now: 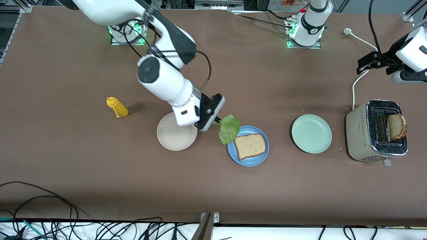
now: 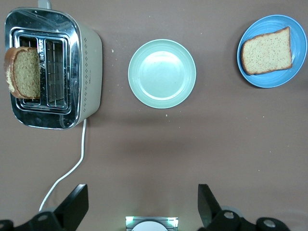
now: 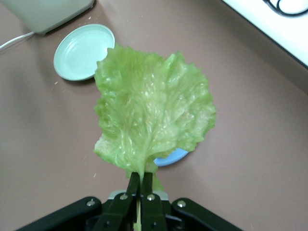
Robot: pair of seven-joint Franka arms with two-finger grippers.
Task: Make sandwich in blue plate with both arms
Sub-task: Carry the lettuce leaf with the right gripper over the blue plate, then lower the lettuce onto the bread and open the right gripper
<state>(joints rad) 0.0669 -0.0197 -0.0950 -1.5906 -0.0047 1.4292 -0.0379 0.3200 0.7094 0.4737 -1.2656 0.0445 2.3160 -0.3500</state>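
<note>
The right hand has its fingers pressed together on the stem end of the lettuce, and hangs over the bench between the cream plate and the blue plate. The leaf's long axis runs from the pinched stem out to its frilled edge, which points toward the blue plate and overlaps that plate's rim on the side toward the right arm's end. In the right wrist view the leaf spreads flat and wide, hiding most of the blue plate under it. On the blue plate lies one toast slice, flat (its crust edges slightly skewed to the bench edge). The cream plate holds nothing, and neither does the green plate, which sits between the blue plate and the toaster. A second slice stands upright in one toaster slot. A yellow bottle lies on its side beyond the cream plate, away from the blue plate. The left hand waits, fingers spread, in the air over the bench near the toaster's cord.
</note>
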